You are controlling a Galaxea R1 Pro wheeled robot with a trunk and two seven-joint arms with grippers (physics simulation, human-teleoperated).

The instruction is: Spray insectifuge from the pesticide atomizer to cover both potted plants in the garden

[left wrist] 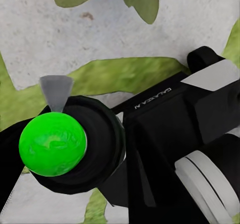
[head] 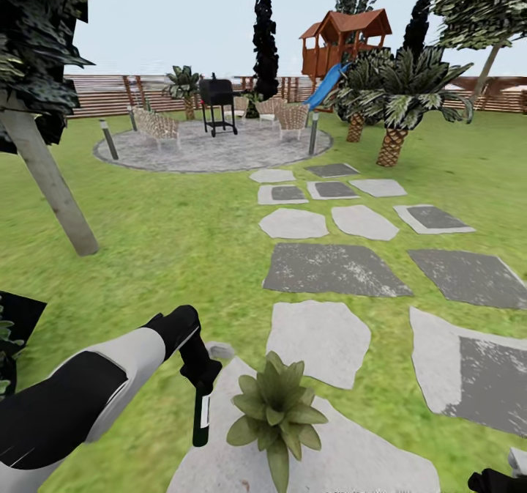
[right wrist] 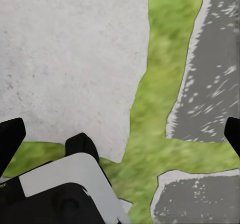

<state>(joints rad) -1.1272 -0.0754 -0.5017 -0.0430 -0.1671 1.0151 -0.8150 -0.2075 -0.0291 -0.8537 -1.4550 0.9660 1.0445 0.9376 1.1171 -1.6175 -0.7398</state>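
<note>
Lettering on the pesticide atomizer's [head: 201, 412] white label is too small to read in the head view; in the left wrist view a pale printed word runs along the black housing of the left pincer [left wrist: 90, 149], too blurred to make out for certain. That pincer, seen at [head: 199, 371] from the head camera, is clamped on the atomizer's upper part, and the dark green bottle hangs straight down below it. The wrist camera looks along the bottle at a bright green round surface ringed in black, with a small grey wedge [left wrist: 56, 92] beside it.

Just beside the hanging bottle, on the side away from the arm, a potted plant [head: 277, 409] spreads its olive leaves over a pale stepping stone [head: 322, 456], whose edge meets lawn [head: 168, 244] right under the pincer. Open grass lies beyond, toward a leaning tree trunk [head: 51, 182]. More stones [head: 333, 267] lead on to a round paved patch with chairs and a black grill [head: 217, 101].

The right pincer [right wrist: 125, 134] hovers with its black tips spread wide and nothing between them, over a grass strip between a pale slab [right wrist: 70, 59] and darker slabs [right wrist: 215, 74].
</note>
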